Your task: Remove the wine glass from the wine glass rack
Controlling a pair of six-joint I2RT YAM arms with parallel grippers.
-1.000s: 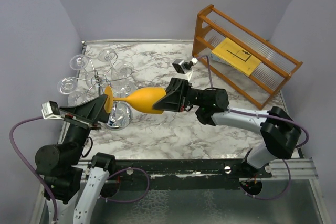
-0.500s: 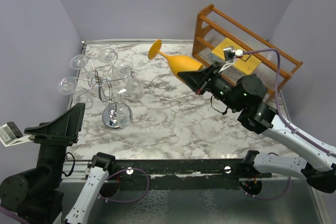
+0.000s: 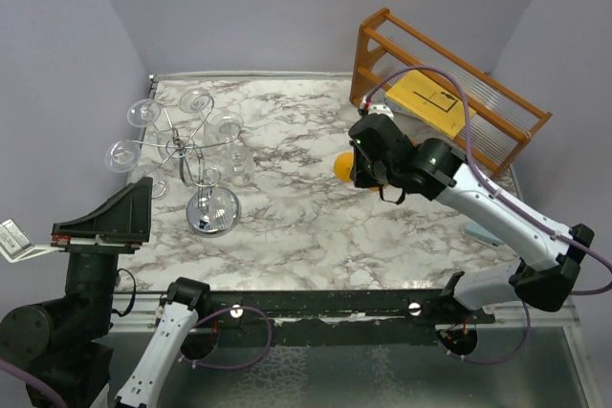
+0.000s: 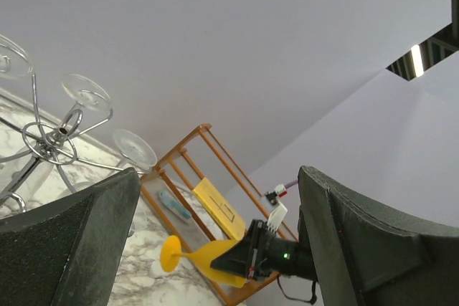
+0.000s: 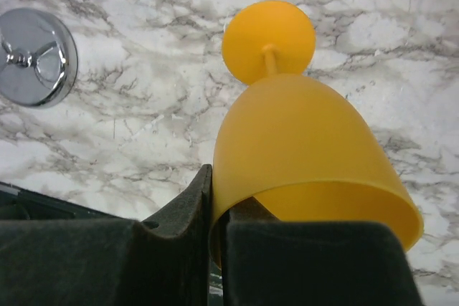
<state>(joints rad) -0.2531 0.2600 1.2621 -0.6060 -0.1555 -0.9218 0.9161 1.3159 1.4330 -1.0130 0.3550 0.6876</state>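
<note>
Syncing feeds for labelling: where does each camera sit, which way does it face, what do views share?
Top external: above and behind, looking down on the marble table; left arm and right arm show.
Left wrist: on the left arm, tilted up towards the wall; its open fingers frame it.
Right wrist: looking down; its fingers clamp the opaque orange wine glass.
Shared: all show that glass and the silvery wire rack.
</note>
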